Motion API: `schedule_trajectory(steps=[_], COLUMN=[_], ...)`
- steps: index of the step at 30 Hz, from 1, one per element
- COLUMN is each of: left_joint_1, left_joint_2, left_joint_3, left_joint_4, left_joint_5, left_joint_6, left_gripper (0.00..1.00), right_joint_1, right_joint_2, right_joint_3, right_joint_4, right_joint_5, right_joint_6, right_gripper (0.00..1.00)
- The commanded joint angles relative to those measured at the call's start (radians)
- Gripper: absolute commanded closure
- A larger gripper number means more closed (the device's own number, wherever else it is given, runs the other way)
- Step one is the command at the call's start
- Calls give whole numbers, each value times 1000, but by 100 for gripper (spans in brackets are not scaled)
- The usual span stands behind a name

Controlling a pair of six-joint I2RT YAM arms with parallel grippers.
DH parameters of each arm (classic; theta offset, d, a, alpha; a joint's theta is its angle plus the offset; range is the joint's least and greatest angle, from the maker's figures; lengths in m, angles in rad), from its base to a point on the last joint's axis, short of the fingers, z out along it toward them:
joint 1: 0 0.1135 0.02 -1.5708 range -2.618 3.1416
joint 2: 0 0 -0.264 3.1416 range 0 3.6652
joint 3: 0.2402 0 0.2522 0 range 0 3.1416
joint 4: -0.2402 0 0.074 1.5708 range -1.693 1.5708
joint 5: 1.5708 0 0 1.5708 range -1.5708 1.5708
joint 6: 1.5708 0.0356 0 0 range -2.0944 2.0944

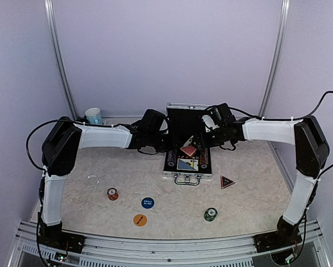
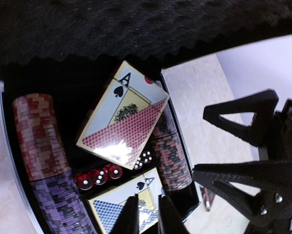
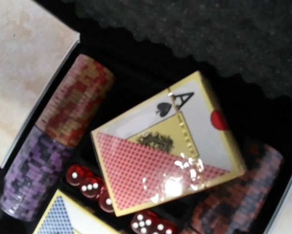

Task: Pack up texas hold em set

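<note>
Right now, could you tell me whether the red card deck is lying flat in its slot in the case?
No, the red card deck sits tilted, propped across the red dice.

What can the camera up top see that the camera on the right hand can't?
Only the top camera shows the table around the case: the red chip stack, the green chip stack, the blue button, the orange button, the dark triangle marker, the mug at the back, and both arms.

Only the right wrist camera shows close detail: the red dice and the ace of spades printed on the card box.

Both show the red card deck lying tilted in the open case.
</note>
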Motion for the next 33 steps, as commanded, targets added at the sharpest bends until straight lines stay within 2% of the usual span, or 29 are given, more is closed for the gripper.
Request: schedule_trajectory(steps=[1, 4, 17, 27, 33], left_joint_1=[5, 3, -2, -5, -8], left_joint_2=[46, 70, 156, 189, 183], left_joint_3=[25, 42, 135, 154, 147], left_joint_4=[21, 22, -87, -103, -95], left_joint_5=[17, 17, -123, -123, -127], left_joint_6=[-108, -135, -157, -167, -166], left_gripper=[93, 100, 100, 100, 100], right_joint_1=[-9, -12, -17, -19, -18], right_joint_2=[14, 25, 86, 121, 44], right_joint_3=[34, 45, 87, 92, -52], right_joint_4=[45, 54, 77, 102, 231], right_joint_5=[1, 2, 5, 10, -30], right_joint_6=[3, -2, -4, 3, 25], right_gripper=[25, 25, 25, 26, 33])
